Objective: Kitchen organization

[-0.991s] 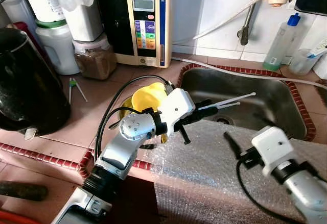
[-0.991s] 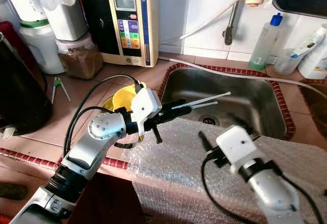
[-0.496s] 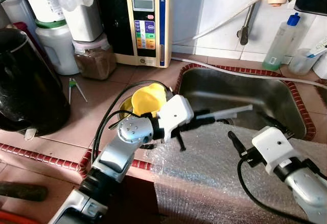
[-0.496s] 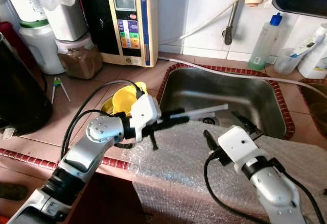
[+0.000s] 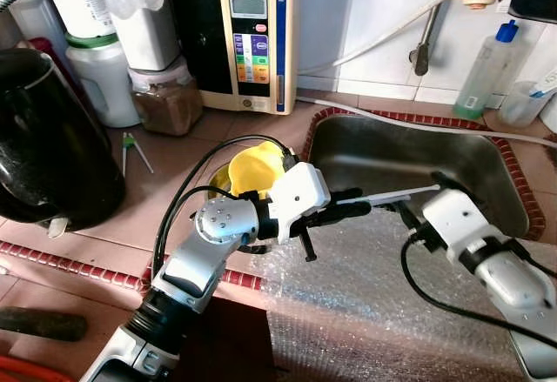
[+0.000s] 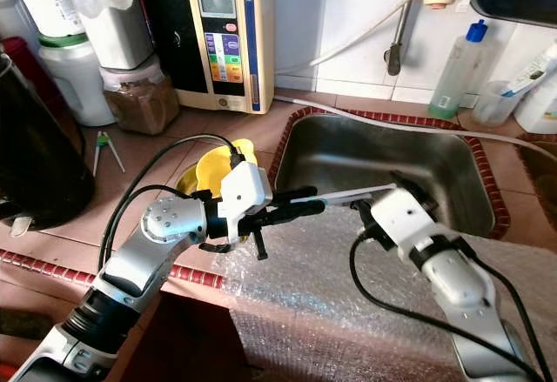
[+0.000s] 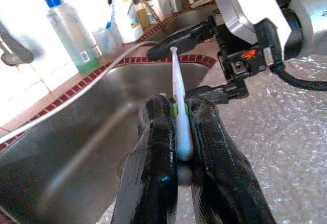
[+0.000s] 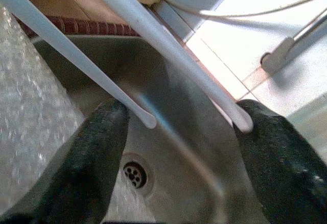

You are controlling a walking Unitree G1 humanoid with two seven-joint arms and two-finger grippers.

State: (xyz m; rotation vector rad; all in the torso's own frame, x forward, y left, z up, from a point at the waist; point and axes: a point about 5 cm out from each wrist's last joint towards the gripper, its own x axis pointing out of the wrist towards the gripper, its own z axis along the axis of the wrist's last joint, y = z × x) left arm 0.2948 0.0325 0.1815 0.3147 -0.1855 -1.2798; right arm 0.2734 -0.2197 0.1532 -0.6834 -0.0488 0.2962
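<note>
My left gripper point(image 5: 350, 209) is shut on a pair of white chopsticks point(image 5: 402, 195), which stick out level over the near edge of the steel sink point(image 5: 487, 166). In the left wrist view the chopsticks point(image 7: 176, 95) are pinched between the black fingers point(image 7: 153, 152), with a bit of green at the grip. My right gripper point(image 5: 423, 196) is open at the far ends of the chopsticks. In the right wrist view both white sticks point(image 8: 153, 36) end between its spread fingers point(image 8: 94, 155), touching neither.
Bubble wrap point(image 5: 374, 299) covers the counter's front edge below both arms. A yellow cup point(image 5: 257, 166) sits behind the left arm. A black kettle point(image 5: 48, 138), jars point(image 5: 165, 99), a beige appliance point(image 5: 257, 38) and a soap bottle point(image 5: 487, 73) line the back.
My right gripper has moved left to the chopstick tips, which now lie between its fingers. The left gripper lowered the chopsticks slightly and still holds them.
</note>
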